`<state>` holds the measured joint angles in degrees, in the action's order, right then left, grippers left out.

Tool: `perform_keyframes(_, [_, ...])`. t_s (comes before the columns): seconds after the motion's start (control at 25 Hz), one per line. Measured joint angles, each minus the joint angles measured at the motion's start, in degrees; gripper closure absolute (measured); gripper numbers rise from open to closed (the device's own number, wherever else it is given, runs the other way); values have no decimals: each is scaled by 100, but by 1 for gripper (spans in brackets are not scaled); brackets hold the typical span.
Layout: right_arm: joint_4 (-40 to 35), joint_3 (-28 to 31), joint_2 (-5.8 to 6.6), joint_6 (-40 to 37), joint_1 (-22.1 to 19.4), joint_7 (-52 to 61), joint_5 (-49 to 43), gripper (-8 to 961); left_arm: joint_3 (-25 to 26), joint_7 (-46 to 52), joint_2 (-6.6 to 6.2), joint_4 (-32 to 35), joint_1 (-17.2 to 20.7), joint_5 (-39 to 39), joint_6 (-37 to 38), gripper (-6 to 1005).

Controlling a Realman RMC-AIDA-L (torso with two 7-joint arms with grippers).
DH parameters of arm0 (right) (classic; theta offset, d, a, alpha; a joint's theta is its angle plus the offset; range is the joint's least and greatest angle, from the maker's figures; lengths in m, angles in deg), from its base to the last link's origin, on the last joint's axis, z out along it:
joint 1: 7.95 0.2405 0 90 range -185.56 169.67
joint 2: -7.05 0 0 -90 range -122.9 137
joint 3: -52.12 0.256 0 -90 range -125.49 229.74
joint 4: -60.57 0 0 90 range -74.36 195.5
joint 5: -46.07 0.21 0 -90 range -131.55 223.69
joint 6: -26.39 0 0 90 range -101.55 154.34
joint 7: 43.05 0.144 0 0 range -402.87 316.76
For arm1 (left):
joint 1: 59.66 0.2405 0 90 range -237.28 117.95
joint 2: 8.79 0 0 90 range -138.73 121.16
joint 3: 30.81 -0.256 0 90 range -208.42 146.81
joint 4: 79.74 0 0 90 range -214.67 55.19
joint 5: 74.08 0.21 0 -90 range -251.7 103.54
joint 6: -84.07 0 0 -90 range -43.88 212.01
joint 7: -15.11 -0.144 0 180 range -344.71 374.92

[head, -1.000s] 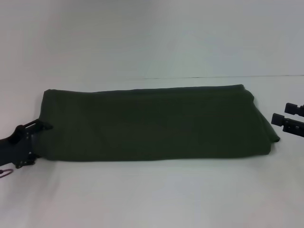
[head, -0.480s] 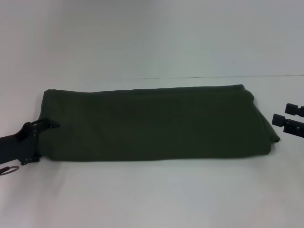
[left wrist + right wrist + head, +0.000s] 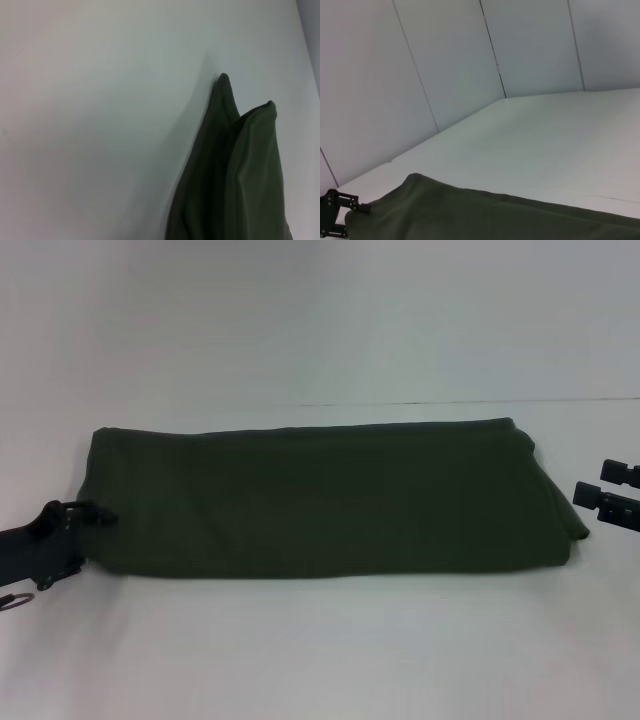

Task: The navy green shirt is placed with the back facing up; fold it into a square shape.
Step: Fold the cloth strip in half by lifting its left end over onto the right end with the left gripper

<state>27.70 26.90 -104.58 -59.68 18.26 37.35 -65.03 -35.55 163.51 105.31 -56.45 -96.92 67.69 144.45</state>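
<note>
The navy green shirt (image 3: 320,500) lies on the white table as a long folded band, plain side up, running left to right in the head view. My left gripper (image 3: 88,522) is at the band's left end, touching its edge. The left wrist view shows only a raised, layered corner of the shirt (image 3: 235,170) close up. My right gripper (image 3: 590,482) hovers just off the band's right end, open and holding nothing. In the right wrist view the shirt (image 3: 495,217) stretches away, with the left gripper (image 3: 335,212) at its far end.
White table (image 3: 320,650) extends in front of and behind the shirt. A pale panelled wall (image 3: 445,60) stands behind the table's back edge.
My left gripper pushed right onto the shirt's left end, then slipped slightly back and down. The right gripper and the shirt have barely moved.
</note>
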Motion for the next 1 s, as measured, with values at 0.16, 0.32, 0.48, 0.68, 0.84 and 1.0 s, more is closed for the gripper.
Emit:
perform_keyframes(0.16, [0,-9,3,-3,-3,-9,-16,181,0,-1,-1,0,4,0,-7,437])
perform_keyframes(0.32, [-14,-89,-1,-43,-2,-38,-56,180,0,-4,-1,0,6,-8,-9,566])
perform_keyframes(0.48, [-36,-176,16,-169,1,-155,-184,179,0,-5,4,-1,8,-27,-12,686])
perform_keyframes(0.68, [-48,-224,64,-596,12,-557,-472,178,0,-5,7,-5,16,-36,-34,753])
perform_keyframes(0.84, [-53,-224,106,-977,16,-816,-633,177,0,-4,7,-12,15,-36,-23,776])
perform_keyframes(1.0, [-53,-278,112,-1041,10,-909,-652,176,-81,-210,7,-26,-11,-36,54,787])
